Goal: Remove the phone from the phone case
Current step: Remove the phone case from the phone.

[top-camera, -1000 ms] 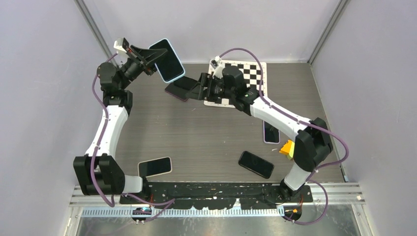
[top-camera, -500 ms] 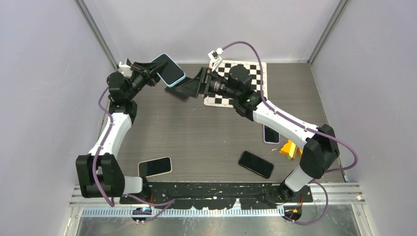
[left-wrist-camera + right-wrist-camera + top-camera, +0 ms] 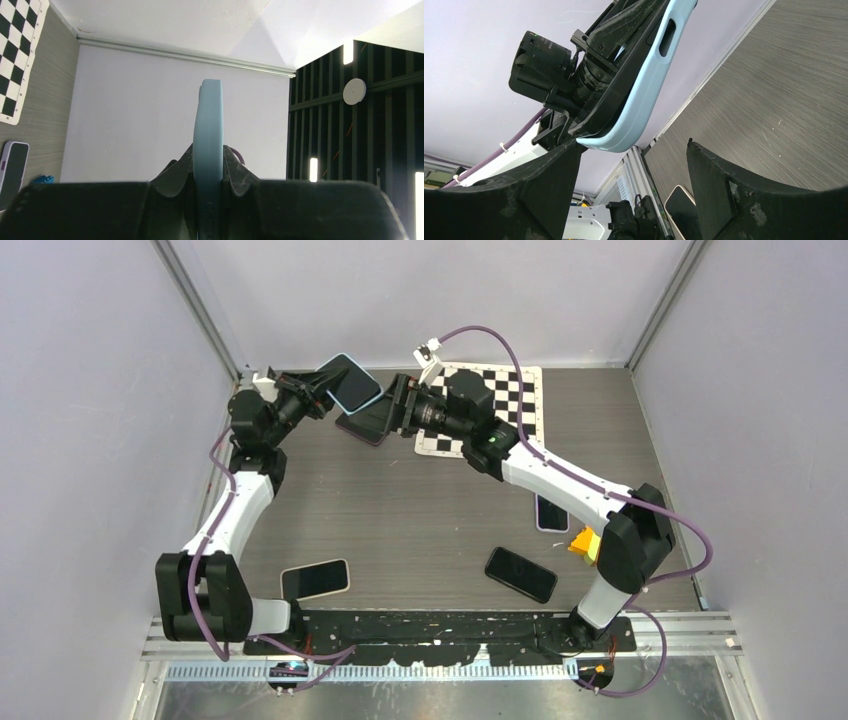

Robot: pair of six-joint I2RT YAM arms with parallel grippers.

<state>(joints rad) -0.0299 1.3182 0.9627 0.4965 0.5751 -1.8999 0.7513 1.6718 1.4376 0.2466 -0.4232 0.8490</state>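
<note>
A phone in a light blue phone case hangs in the air at the back left, and my left gripper is shut on its upper left end. In the left wrist view the case stands edge-on, pinched between both fingers of my left gripper. My right gripper is open just to the right of the case. From the right wrist, the case's lower corner sits just above the gap of my right gripper, close to the left finger and clear of the right one.
A purple-cased phone lies on the table under my right gripper, beside the checkerboard sheet. Nearer the front lie a cream-cased phone, a black phone, another purple-cased phone and a yellow object. Walls stand close behind.
My left arm has lowered and tipped the cased phone toward the back wall. My right gripper has swung left up to it, and its jaws have widened.
</note>
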